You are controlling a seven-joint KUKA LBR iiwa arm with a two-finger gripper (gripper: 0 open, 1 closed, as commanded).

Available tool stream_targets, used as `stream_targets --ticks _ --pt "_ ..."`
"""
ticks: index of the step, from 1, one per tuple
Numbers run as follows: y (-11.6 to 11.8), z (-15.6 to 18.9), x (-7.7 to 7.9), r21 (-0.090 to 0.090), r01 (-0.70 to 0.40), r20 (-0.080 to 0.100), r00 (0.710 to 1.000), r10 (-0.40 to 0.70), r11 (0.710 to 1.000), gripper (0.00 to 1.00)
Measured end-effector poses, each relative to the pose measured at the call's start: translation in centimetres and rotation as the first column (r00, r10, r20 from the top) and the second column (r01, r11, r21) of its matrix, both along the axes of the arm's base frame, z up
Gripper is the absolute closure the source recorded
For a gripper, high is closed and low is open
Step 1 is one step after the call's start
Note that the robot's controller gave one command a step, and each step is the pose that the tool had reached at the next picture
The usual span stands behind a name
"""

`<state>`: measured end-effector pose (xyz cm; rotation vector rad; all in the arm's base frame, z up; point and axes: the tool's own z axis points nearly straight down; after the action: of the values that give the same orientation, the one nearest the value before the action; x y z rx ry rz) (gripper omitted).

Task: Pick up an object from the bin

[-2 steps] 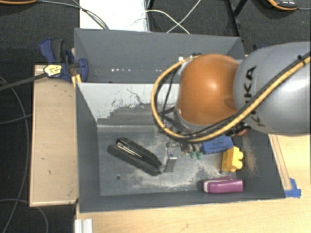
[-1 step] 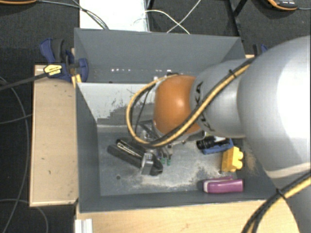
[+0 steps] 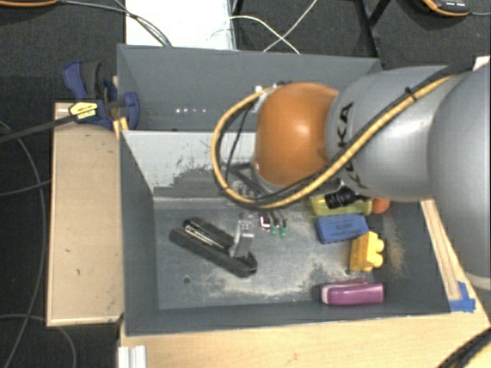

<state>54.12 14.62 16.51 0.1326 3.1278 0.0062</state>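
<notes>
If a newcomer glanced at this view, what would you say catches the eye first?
The big grey arm with its orange cover dominates, reaching from the right over the middle of the bin. Below it the end effector hangs at a black stapler-like tool on the floor's left half. Bright pieces lie to the right: a blue block, a yellow block and a purple case by the front wall.

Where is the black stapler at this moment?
The black stapler lies on the bin floor, left of centre in the camera view, well left of the blue block.
</notes>
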Motion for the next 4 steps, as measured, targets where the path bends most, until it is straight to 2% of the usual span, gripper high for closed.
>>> stream_targets --ticks 1,2,3,4 --pt "1.7 -6.5 -0.4 -0.001 0.284 -0.011 0.959 -0.284 0.959 0.00" --pt "1.8 -9.5 -0.5 0.001 0.139 -0.002 0.990 -0.139 0.990 0.00" --pt "0.5 -9.5 -0.6 0.001 0.368 -0.009 0.930 -0.368 0.930 1.00" --pt "0.5 -9.5 -0.6 0.001 0.368 -0.009 0.930 -0.368 0.930 1.00"
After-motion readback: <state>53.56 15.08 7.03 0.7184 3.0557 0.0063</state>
